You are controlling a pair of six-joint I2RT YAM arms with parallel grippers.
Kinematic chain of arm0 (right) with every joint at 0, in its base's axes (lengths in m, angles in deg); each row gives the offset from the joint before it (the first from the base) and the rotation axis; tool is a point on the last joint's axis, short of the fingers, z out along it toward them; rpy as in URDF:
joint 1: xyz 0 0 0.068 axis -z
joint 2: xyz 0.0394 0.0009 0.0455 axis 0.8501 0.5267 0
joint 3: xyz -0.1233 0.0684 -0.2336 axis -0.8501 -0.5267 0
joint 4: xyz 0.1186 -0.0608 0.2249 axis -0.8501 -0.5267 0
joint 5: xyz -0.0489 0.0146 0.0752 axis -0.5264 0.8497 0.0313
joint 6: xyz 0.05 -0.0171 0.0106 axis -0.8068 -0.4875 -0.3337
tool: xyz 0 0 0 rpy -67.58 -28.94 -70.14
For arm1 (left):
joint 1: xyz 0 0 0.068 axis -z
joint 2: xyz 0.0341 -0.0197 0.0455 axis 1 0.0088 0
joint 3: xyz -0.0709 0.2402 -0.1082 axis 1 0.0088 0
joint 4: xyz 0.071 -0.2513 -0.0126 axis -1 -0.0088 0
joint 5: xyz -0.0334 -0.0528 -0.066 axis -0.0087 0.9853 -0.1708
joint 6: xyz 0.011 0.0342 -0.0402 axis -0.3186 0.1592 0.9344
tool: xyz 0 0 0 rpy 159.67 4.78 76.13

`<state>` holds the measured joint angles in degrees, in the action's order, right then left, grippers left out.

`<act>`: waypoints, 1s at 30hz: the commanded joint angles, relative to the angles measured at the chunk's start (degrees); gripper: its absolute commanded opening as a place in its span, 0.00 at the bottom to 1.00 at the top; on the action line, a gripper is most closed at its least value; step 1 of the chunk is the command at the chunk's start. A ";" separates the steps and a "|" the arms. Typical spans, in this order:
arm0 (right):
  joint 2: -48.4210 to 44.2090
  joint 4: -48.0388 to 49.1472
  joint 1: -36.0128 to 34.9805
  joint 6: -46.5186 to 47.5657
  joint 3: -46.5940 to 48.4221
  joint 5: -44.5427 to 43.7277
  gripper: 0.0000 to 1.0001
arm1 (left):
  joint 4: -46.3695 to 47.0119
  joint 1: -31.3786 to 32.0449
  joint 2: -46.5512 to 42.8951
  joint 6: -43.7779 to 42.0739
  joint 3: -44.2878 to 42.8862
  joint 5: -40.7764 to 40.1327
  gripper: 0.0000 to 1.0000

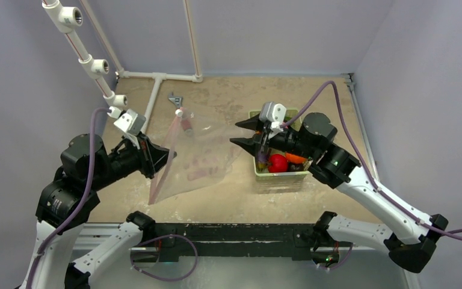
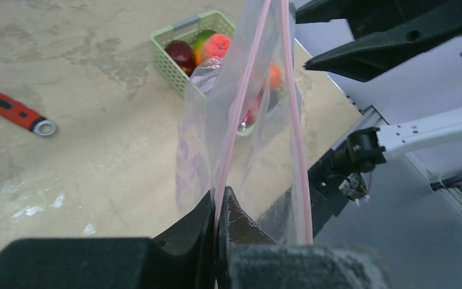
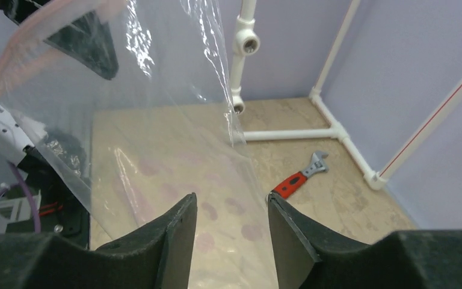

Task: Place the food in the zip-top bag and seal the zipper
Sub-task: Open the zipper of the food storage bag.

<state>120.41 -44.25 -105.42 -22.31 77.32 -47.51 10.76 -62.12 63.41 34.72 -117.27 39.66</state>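
Observation:
The clear zip-top bag (image 1: 201,153) hangs lifted over the table, its lower part clear of the surface. My left gripper (image 1: 158,158) is shut on one side of the pink zipper (image 1: 172,129); the left wrist view shows the jaws (image 2: 221,201) pinching one strip (image 2: 243,102) while the other strip (image 2: 295,120) stands apart, so the mouth is open. My right gripper (image 1: 236,133) is open and empty beside the bag (image 3: 156,150), between it and the basket. The food, a red tomato (image 1: 278,162) and an orange piece (image 1: 296,158), lies in the green basket (image 1: 277,179).
A red-handled wrench (image 3: 298,179) lies on the table behind the bag, also in the left wrist view (image 2: 15,111). White PVC pipes (image 1: 156,76) run along the back and left. The basket (image 2: 168,63) stands right of the bag, under my right arm.

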 commanded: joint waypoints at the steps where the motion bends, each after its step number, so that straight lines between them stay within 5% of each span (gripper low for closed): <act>1: -3.20 9.15 0.05 -3.15 -1.13 -3.21 0.52 | -2.36 -0.31 1.77 -1.85 -4.20 -9.73 0.00; 9: -4.94 18.32 0.00 -19.53 -4.23 -5.16 0.70 | -3.62 -0.39 5.53 -2.79 -7.08 -19.91 0.00; 12: -3.61 18.69 0.00 -21.02 -3.13 -0.67 0.62 | -3.70 -0.38 7.03 -2.65 -7.14 -24.35 0.00; 15: -2.46 21.69 0.00 -22.63 -3.88 6.61 0.64 | -3.68 -0.39 8.15 -1.45 -7.07 -28.43 0.00; 23: 5.40 21.68 -0.99 -29.95 0.41 -1.59 0.64 | -2.60 -0.36 11.07 0.96 -6.99 -36.87 0.00; 30: 12.61 17.30 -9.73 -34.47 8.27 -19.81 0.68 | -3.58 -0.36 13.45 2.86 -6.92 -42.21 0.00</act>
<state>130.79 -25.76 -111.52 -52.01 78.89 -55.75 6.80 -62.12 76.02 35.63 -122.71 2.48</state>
